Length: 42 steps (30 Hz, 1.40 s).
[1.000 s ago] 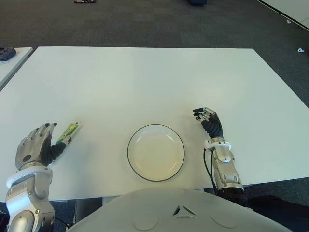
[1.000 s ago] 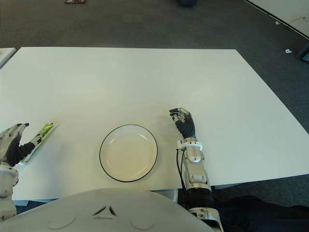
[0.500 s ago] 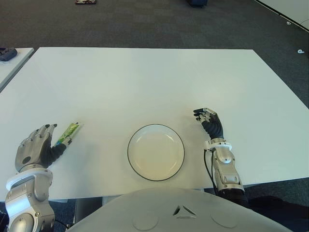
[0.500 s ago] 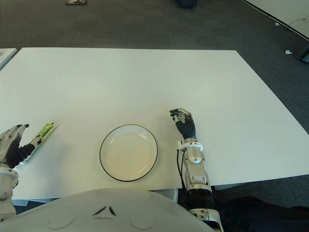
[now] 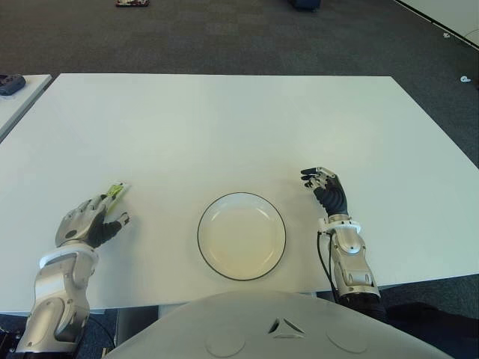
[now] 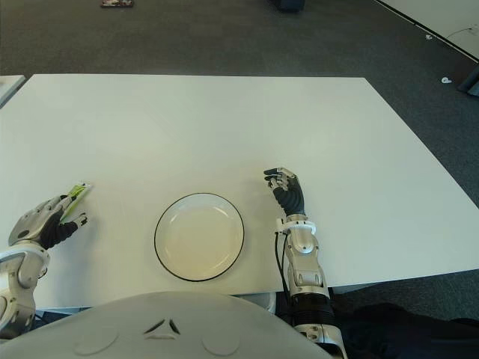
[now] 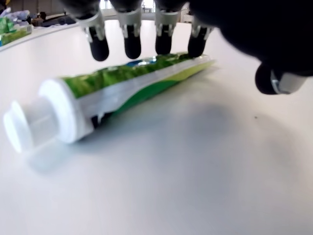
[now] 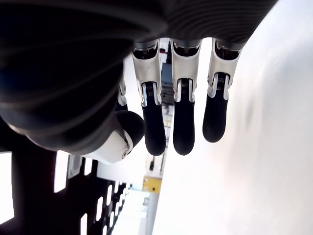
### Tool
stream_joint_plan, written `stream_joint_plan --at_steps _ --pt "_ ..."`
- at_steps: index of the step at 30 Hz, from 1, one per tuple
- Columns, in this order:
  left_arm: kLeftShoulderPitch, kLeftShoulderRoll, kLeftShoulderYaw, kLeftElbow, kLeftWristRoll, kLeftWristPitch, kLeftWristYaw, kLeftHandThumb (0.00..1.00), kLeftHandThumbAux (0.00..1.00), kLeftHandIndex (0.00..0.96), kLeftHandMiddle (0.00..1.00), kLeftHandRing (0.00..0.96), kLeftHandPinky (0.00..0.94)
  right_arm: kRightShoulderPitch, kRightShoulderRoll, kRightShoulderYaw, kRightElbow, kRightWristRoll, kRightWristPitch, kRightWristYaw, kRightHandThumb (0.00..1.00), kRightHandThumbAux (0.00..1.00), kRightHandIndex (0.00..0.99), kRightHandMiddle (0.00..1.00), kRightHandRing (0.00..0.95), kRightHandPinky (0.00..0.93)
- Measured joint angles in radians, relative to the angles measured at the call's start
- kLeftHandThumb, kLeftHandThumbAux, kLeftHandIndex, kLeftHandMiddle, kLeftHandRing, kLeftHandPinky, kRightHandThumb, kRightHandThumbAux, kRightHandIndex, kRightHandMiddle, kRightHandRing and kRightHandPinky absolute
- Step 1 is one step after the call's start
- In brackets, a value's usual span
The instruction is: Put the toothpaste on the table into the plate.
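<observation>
White table [image 5: 224, 127], dark carpet [image 5: 224, 34] beyond. Left hand [image 5: 88, 221] spread over toothpaste [image 7: 132, 83]; plate [image 5: 241, 235] empty.

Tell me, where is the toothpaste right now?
The toothpaste lies on the table under the left hand, left of the plate.

1. You will find no lettering, brand, number or sign that can be read anywhere here.
2. The toothpaste [image 7: 132, 83] shows you only green and white print, no words.
</observation>
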Motion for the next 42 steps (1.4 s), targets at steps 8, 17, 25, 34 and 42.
stream_joint_plan --at_steps 8,17,25,34,42 --pt "-0.074 0.01 -0.029 0.061 -0.033 0.04 -0.014 0.523 0.173 0.0 0.0 0.0 0.0 0.002 -0.004 -0.003 0.0 0.001 -0.008 0.005 0.688 0.731 0.419 0.377 0.352 0.361" --pt "-0.121 0.034 -0.06 0.108 -0.05 0.07 -0.014 0.516 0.179 0.0 0.0 0.0 0.0 0.006 -0.007 -0.006 0.0 0.003 -0.011 0.008 0.687 0.731 0.418 0.378 0.352 0.368" --pt "-0.136 0.055 -0.071 0.126 -0.068 0.075 -0.014 0.495 0.172 0.0 0.0 0.0 0.0 0.007 -0.009 -0.01 0.0 0.004 -0.013 0.012 0.687 0.731 0.418 0.383 0.358 0.381" --pt "-0.137 0.058 -0.067 0.133 -0.098 0.075 0.008 0.485 0.173 0.0 0.0 0.0 0.0 0.007 -0.01 -0.014 0.001 0.004 -0.022 0.012 0.688 0.731 0.418 0.387 0.364 0.381" --pt "-0.112 0.042 -0.056 0.119 -0.119 0.076 0.085 0.482 0.173 0.0 0.0 0.0 0.0 0.007 -0.012 -0.016 0.001 0.003 -0.021 0.012 0.684 0.732 0.416 0.381 0.36 0.371"
